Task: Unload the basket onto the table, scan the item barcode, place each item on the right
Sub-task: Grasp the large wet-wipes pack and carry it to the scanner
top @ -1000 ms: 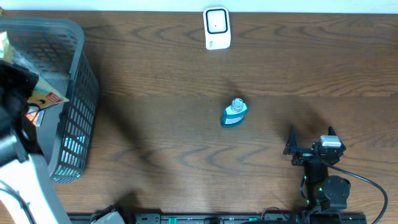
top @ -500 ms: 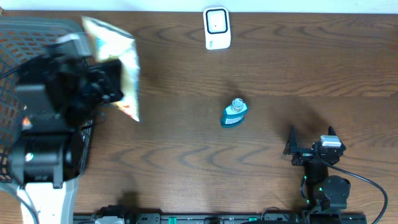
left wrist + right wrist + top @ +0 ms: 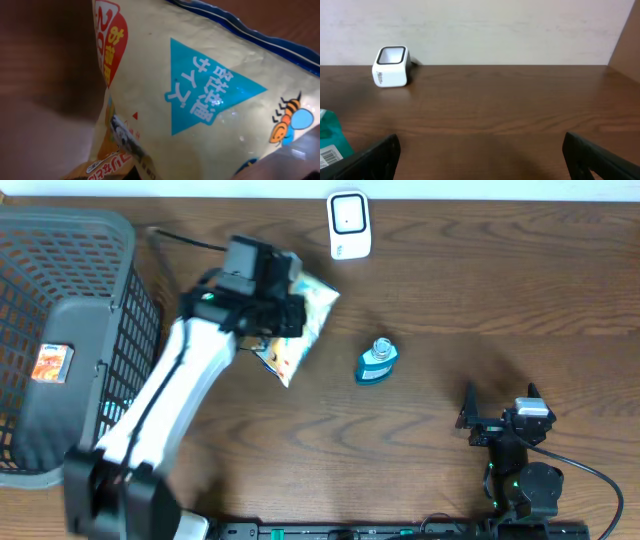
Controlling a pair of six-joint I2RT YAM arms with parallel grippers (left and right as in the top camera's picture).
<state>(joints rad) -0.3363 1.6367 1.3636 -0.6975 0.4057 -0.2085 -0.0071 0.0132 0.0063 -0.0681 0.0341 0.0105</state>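
from overhead, the left gripper (image 3: 283,315) is pinched tight on a snack bag (image 3: 305,320) held over the middle of the table, between the grey plastic basket (image 3: 120,290) and a small teal bottle (image 3: 377,362). the bag's long axis runs on a slant, one end up and right toward the white barcode scanner (image 3: 349,225) at the far edge, the other down and left, nearer the robot. a small orange packet (image 3: 52,362) lies in the basket. the right gripper (image 3: 500,395) sits low at the near right, well apart from the bag, fingers spread wide with nothing between them. the table (image 3: 520,290) is dark brown wood grain. in the left wrist view the bag fills nearly the whole picture: pale yellow film, a blue triangle with white japanese lettering, a red badge, a cartoon bee, a blue rim along one edge; the gripper's own fingers do not show here. in the right wrist view the two black fingers (image 3: 372,160) stand far apart at the bottom corners, the scanner sits upright at the far left against a pale wall (image 3: 510,25), and the bottle's edge shows at lower left.
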